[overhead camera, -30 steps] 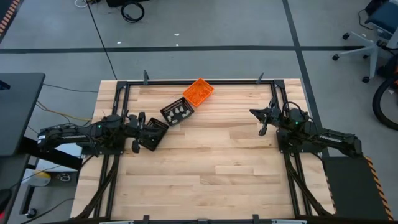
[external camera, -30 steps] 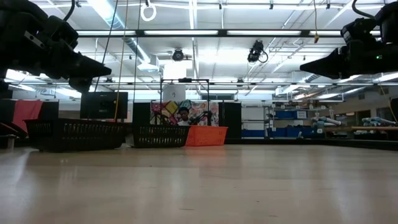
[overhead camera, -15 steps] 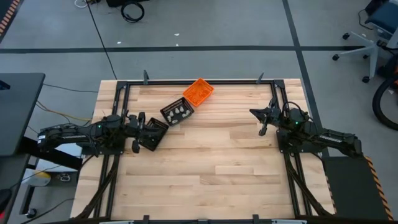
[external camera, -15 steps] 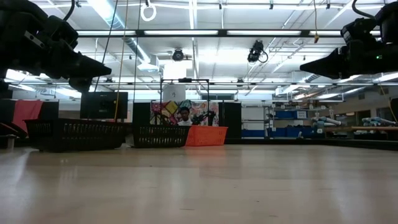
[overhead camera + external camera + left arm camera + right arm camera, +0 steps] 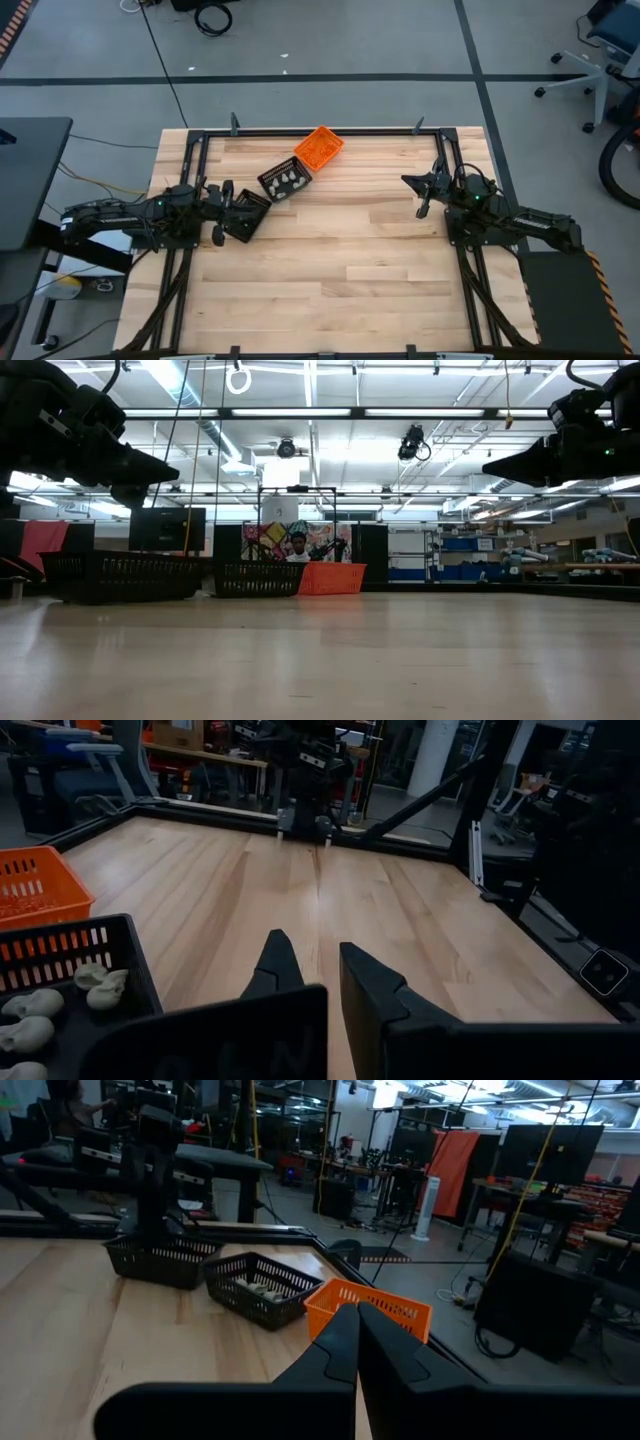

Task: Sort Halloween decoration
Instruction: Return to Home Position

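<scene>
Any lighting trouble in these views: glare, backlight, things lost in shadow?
Low view: ceiling lights backlight everything, so the left hand and right hand are silhouettes. Left wrist view: dim, with a glare streak on the table. Right wrist view: dim; the orange tray stands out. High view: even light.

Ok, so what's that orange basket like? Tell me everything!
The orange basket is a little rectangular bin, plastic-looking, with slotted walls and an open top. It sits flat on the wooden table near its far edge, turned at an angle. Small orange trinkets seem to fill it, too tiny to make out. A black basket lies right beside one corner; whether they touch cannot be told.
</scene>
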